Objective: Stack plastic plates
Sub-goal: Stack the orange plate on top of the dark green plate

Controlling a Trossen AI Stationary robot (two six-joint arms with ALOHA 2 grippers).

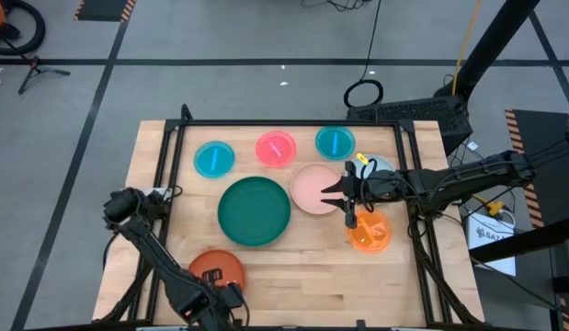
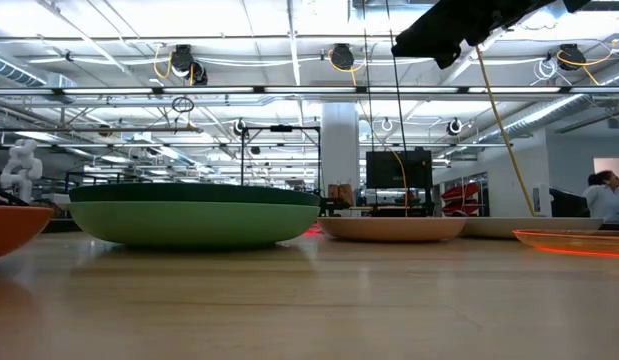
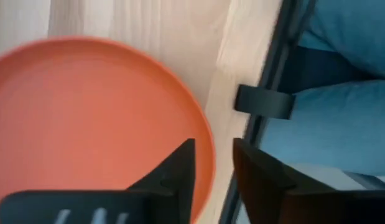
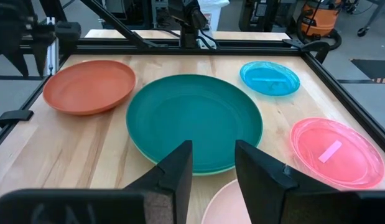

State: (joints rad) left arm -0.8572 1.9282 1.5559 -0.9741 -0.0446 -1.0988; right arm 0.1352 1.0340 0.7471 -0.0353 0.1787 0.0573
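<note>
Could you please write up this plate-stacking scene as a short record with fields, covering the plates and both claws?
Surface: wooden table
Large plates: dark green plate stacked on a light green plate, table centre
Medium plates: red-orange plate near front edge; pale pink plate right of the green stack
Small plates: two cyan plates, hot pink plate between them, orange plate
Left claw: open, at the red-orange plate's rim
Right claw: open, above the pale pink plate
</note>
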